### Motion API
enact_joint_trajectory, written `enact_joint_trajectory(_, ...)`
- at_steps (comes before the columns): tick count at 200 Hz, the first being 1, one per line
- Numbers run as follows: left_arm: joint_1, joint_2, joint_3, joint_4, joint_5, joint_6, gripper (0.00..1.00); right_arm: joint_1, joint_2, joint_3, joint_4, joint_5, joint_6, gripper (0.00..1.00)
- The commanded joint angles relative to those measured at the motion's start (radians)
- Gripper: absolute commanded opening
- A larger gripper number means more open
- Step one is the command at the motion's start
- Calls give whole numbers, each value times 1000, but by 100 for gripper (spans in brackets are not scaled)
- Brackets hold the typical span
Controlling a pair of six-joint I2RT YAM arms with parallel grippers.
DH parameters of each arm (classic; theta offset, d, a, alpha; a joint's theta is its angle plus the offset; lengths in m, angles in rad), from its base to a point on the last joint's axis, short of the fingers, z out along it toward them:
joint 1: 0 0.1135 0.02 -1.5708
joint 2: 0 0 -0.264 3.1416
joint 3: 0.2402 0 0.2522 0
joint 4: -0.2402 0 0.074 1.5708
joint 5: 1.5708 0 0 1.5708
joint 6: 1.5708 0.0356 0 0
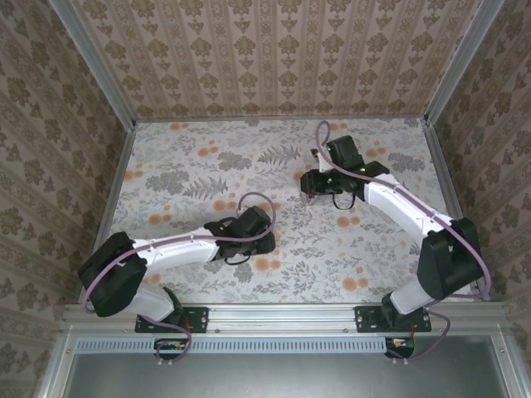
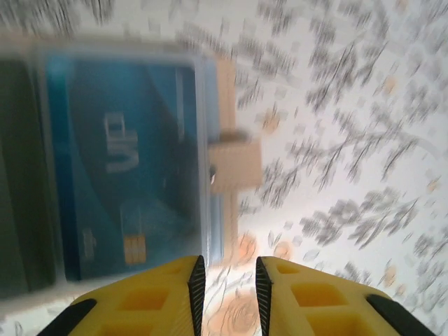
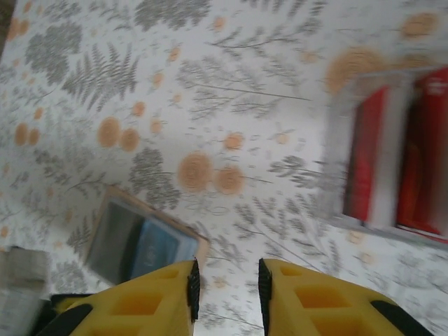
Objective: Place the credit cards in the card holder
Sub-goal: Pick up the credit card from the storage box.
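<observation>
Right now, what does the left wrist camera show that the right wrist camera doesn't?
Left wrist: the open card holder up close, blurred, with its tan tab and the gold chip on a blue card. Right wrist: red credit cards behind clear plastic at the right edge. Both: the floral table, that holder with its blue card, and yellow fingers slightly apart, the left gripper's or the right gripper's.

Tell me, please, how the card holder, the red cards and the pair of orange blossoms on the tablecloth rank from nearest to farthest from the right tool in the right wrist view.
1. The card holder, lower left, its corner close beside the right tool.
2. The orange blossoms, centre, ahead of the tool.
3. The red cards, far right, beyond both.
</observation>
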Motion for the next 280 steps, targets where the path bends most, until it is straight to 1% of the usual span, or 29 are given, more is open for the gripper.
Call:
enact_joint_trajectory(1, 50, 16, 83, -44, -1, 94, 31, -70, -91, -58, 22, 59, -11, 39)
enact_joint_trajectory(13, 71, 38, 124, -44, 9, 111, 31, -103, -107, -79, 27, 67, -10, 40)
enact_joint_trajectory(25, 84, 68, 168, -44, 17, 126, 33, -144, -157, -103, 36, 69, -5, 44)
enact_joint_trajectory(48, 101, 134, 248, -34, 37, 143, 36, -206, -186, -133, 48, 53, -1, 45)
enact_joint_trajectory(70, 115, 203, 314, -23, 65, 155, 37, -258, -190, -156, 58, 20, 1, 48)
enact_joint_trajectory(108, 142, 298, 423, -14, 109, 169, 40, -310, -167, -180, 87, -31, 6, 53)
enact_joint_trajectory(141, 161, 376, 502, -12, 143, 177, 42, -323, -121, -166, 119, -80, 22, 55)
enact_joint_trajectory(146, 163, 388, 513, -12, 149, 178, 42, -325, -88, -163, 122, -84, 25, 56)
enact_joint_trajectory(195, 172, 469, 581, 8, 190, 163, 43, -328, 24, -103, 145, -114, 30, 57)
enact_joint_trajectory(223, 172, 512, 626, 8, 220, 160, 43, -328, 109, -56, 139, -161, 34, 58)
enact_joint_trajectory(280, 172, 587, 683, 1, 259, 159, 44, -323, 222, 22, 118, -250, 33, 58)
